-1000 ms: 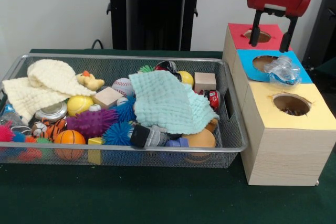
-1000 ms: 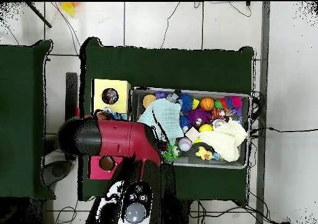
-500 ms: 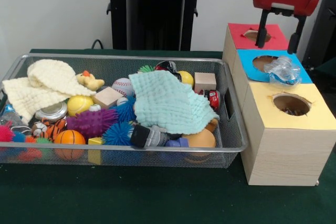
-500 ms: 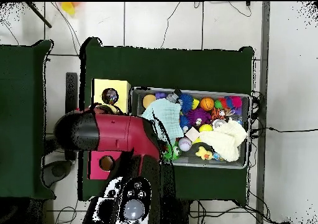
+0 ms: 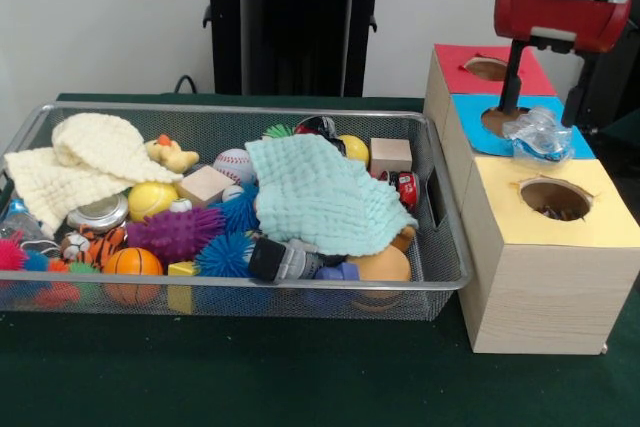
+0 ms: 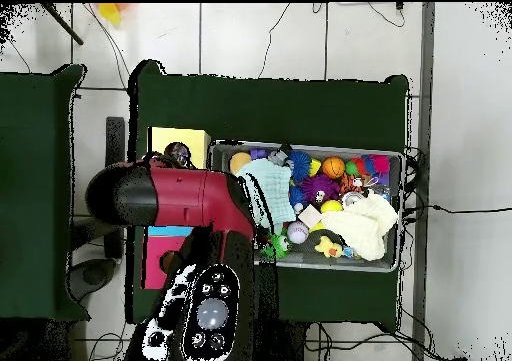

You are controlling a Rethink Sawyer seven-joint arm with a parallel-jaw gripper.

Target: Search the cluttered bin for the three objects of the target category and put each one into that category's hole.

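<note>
Gripper (image 5: 546, 105) hung at upper right of the front view over the blue hole (image 5: 503, 119), fingers spread wide, holding nothing. A crumpled clear plastic piece (image 5: 538, 135) sat on the blue top just right of the hole, not inside.

Judgement: to finish this step, centre over the plastic, come down with fingers astride it, close gently, then shift left over the hole before release.

Versus a second ago: gripper was over the red hole (image 5: 486, 68); it moved right and toward the camera. Bin (image 5: 440, 247) contents and green cloth (image 5: 318, 192) unchanged.
</note>
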